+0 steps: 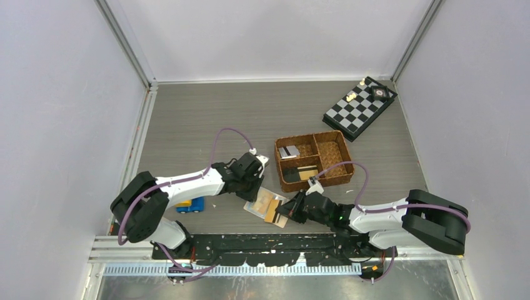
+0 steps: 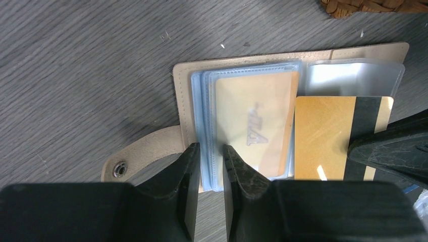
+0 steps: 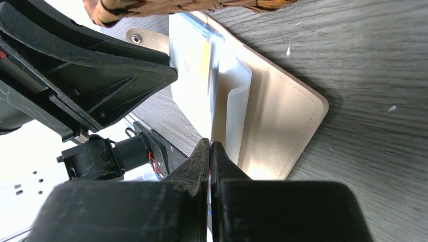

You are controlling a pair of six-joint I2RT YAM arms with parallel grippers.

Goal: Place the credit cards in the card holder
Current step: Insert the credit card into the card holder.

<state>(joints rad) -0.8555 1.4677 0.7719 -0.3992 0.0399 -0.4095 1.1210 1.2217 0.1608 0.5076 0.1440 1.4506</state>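
The beige card holder (image 2: 188, 101) lies open on the table, snap tab (image 2: 132, 160) out to one side. A yellow-tan credit card (image 2: 252, 121) sits inside its pale blue-grey pockets. My left gripper (image 2: 211, 154) is closing on the near edge of those pocket sleeves. A second yellow-tan card with a black stripe (image 2: 323, 136) lies over the holder's other half, and my right gripper (image 3: 209, 143) is shut on its end, the card edge-on there. From above, the holder (image 1: 261, 201) lies between the left gripper (image 1: 255, 187) and the right gripper (image 1: 290, 209).
A brown woven divided basket (image 1: 331, 156) stands just behind the holder and holds a silver-grey card (image 1: 289, 151) and a black card (image 1: 294, 174). A folded chessboard (image 1: 359, 107) lies at the back right. A blue and yellow toy (image 1: 190, 205) sits by the left arm.
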